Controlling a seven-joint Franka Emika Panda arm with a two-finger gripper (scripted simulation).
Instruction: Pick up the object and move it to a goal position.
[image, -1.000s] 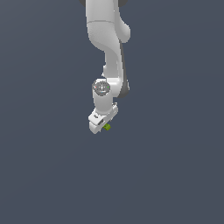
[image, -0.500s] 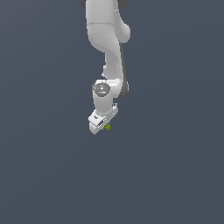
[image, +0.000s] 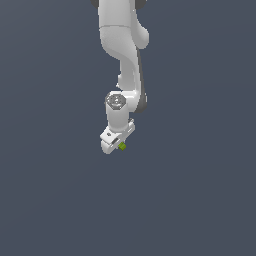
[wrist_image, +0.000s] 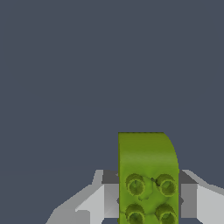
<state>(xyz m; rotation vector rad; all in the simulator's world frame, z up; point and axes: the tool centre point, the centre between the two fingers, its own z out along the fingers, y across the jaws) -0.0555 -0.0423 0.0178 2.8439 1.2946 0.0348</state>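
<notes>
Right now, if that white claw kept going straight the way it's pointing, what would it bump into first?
Probably nothing but the plain grey surface: the end effector grips the green block, and beyond it the wrist view looks free, though depth is unclear.

Flat even sim light, no glare, soft low-res edges, faint shading.

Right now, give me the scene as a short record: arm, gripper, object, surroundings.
arm: white Panda arm, reaching down from the top of the exterior view
gripper: gripper shut on the object, one finger on each side of it
object: lime-green studded block, four round studs showing in the wrist view; tiny green speck at the gripper tip in the exterior view
surroundings: plain dark grey-blue background, no other items visible
goal marker: none visible
</notes>
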